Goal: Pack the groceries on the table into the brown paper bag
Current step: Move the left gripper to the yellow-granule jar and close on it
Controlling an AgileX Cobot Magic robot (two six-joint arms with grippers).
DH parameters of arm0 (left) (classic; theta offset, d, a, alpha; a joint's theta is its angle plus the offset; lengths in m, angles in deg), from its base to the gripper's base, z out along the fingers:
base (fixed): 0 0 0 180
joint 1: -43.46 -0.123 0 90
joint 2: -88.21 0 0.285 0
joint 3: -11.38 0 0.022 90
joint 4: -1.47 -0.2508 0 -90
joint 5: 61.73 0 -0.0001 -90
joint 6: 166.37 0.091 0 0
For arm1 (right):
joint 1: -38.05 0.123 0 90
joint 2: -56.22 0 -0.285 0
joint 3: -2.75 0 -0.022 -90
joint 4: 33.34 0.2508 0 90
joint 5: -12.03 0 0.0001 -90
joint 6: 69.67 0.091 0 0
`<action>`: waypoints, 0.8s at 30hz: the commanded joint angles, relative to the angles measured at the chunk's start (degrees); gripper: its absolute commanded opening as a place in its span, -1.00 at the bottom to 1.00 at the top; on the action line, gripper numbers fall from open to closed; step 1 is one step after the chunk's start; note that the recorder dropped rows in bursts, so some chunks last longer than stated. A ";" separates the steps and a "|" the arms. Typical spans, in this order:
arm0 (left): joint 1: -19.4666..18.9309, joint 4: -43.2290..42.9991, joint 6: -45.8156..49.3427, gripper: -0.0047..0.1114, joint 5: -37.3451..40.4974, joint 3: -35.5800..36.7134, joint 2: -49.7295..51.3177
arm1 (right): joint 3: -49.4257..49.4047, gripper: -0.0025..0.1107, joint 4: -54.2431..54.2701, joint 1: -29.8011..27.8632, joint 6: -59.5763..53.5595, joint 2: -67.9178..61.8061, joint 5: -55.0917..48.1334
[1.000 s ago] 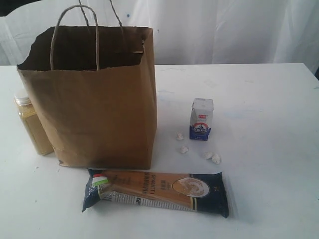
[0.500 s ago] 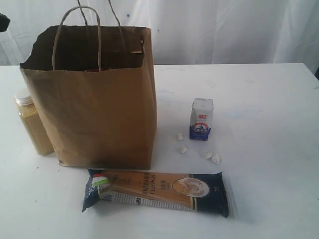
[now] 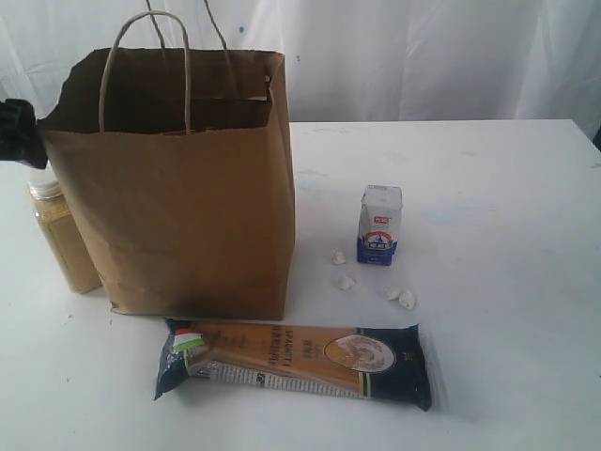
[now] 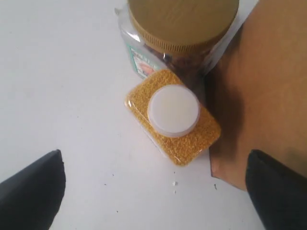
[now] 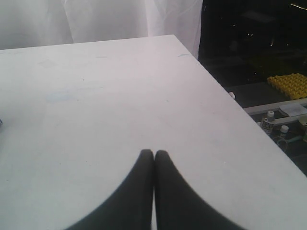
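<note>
While your left gripper [image 4: 154, 158] hangs spread wide, the yellow jar [image 4: 173, 117] sits below between its jaws, beside the bag [image 4: 268, 86]; your right gripper [image 5: 154, 154] is pressed together.

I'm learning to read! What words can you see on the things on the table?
"SPAGHETTI", sideways, barely legible: on the spaghetti pack.
Red-and-blue label on the small carton: too blurred to read.
Label on the nut jar: too blurred.
No text visible on the brown paper bag or yellow-powder jar.
</note>
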 commanded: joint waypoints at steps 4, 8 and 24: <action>0.00 0.00 -1.67 0.89 -9.89 7.54 0.60 | -0.01 -0.96 -0.24 -0.28 -0.04 0.18 0.18; 0.00 2.20 -1.67 0.89 -17.01 10.19 0.71 | -0.01 -0.96 -0.24 -0.28 -0.04 0.18 0.18; 2.68 6.36 -0.74 0.89 -24.34 11.64 6.74 | -0.01 -0.96 -0.24 -0.28 -0.04 0.18 0.18</action>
